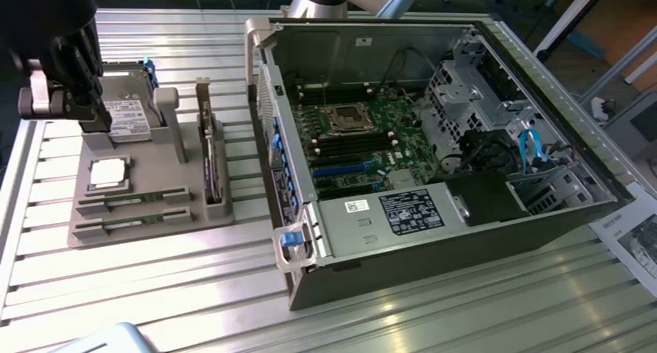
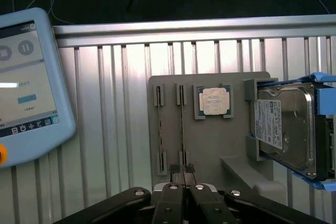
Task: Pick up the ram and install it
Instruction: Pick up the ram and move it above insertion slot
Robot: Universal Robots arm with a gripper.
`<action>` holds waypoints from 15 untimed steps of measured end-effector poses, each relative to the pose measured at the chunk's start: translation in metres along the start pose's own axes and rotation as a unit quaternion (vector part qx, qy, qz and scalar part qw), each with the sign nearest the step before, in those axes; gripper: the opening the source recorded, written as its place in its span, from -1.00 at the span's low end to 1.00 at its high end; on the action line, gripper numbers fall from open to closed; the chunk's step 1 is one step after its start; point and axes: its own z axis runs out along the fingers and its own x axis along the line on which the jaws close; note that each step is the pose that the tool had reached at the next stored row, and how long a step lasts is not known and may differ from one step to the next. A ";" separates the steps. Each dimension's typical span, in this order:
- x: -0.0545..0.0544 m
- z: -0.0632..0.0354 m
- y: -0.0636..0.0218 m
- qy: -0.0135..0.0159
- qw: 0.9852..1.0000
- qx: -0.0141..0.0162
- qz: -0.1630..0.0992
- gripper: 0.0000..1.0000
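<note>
Grey holder point(image 2: 210, 145) with ram point(image 2: 181, 124), processor point(image 2: 214, 101), hard drive point(image 2: 283, 129), closed tool point(image 2: 184, 170) overhead

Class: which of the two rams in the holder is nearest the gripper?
The ram beside the processor: the gripper is lined up with its end. The other ram lies by the holder's edge.

Ram point(image 2: 181, 124): thin green stick, edge-up in gray holder point(image 2: 210, 148) slot.
</note>
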 end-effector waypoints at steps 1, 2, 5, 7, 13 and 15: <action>0.000 0.0001 0.0000 0.000 1.000 0.000 0.000 -0.80; 0.000 0.0004 0.0000 0.000 1.000 0.000 0.000 -0.80; 0.000 0.0028 -0.0001 0.000 1.000 0.000 0.000 -0.80; 0.000 0.0041 -0.0001 0.000 1.000 0.000 0.000 -0.80; 0.003 0.0145 -0.0005 0.000 1.000 0.000 0.000 -0.80; 0.003 0.0177 -0.0006 0.000 1.000 0.000 0.000 -0.80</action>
